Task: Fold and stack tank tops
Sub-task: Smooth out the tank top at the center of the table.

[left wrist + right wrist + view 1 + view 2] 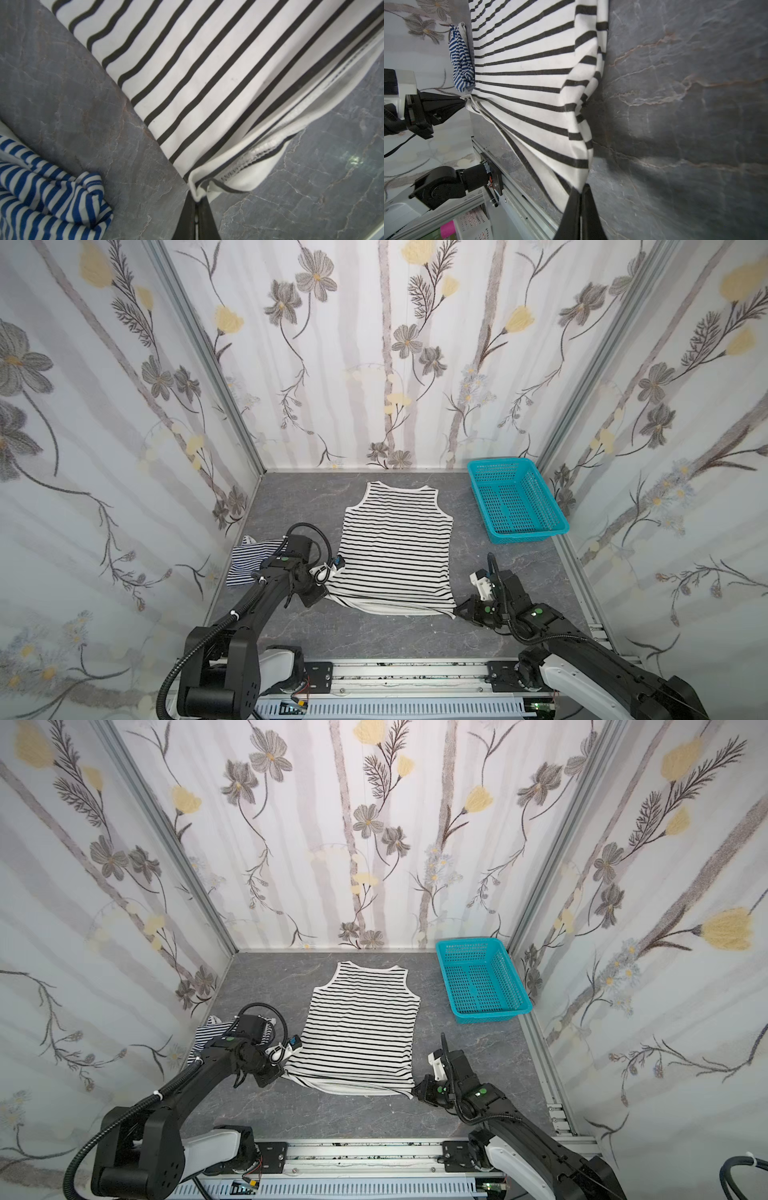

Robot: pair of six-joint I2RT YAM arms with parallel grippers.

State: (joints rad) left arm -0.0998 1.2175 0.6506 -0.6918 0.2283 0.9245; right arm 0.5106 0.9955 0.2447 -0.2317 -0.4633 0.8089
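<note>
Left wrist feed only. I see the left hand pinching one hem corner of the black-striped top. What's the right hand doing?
Observer: The right hand is shut on the opposite hem corner of the black-striped top.
Operator: Which way does the neckline point?
Observer: In both top views the neckline lies at the far end, toward the back wall.
</note>
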